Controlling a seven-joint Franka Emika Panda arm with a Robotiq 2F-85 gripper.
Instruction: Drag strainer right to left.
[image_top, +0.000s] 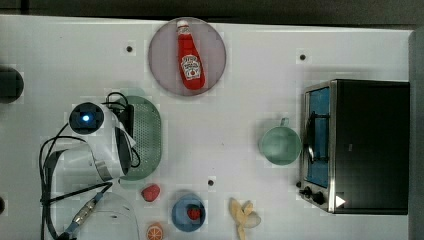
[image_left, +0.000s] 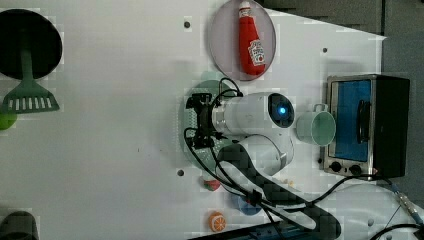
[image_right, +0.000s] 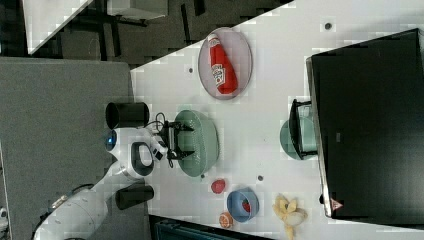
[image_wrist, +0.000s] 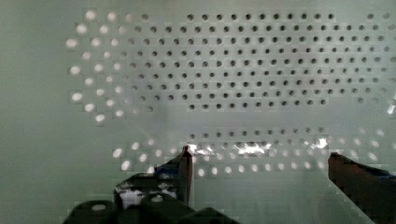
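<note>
Gripper (image_wrist: 259, 161), jaws spread wide inside the strainer (image_top: 147, 135), which sits left of centre in the top view; risk is the fingers slipping off the smooth wall or tipping the strainer, and the strawberry (image_top: 150, 192) is just beside, though the table (image_top: 40, 55) leftward is bare.

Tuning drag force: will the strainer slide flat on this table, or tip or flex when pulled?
The strainer is a wide, shallow oval, so it probably slides flat rather than tipping. Its thin perforated plastic wall looks light and may flex slightly. The gripper sits open inside it, so expect some play before it catches.
</note>
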